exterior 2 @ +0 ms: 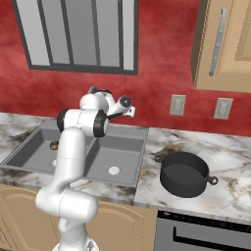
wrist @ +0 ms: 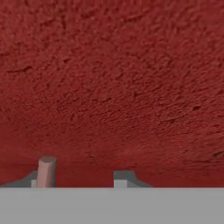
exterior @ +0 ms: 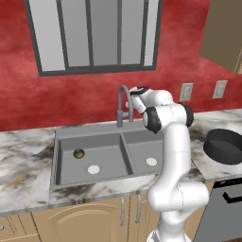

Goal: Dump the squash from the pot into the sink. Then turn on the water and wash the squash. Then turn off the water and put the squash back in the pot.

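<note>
Left base view: arm folded, gripper (exterior: 131, 100) closed beside faucet (exterior: 122, 101).

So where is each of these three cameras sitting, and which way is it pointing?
Left base view: behind the arm's left, facing the grey double-basin sink and red wall; white arm at lower right.
Right base view: behind the arm's right, facing the sink and the wide black pot; arm at lower left.
Hand view: on the hand, facing the red wall; shut claw at the bottom.
Both base views share the sink, the small round green-orange squash and the pot.
</note>
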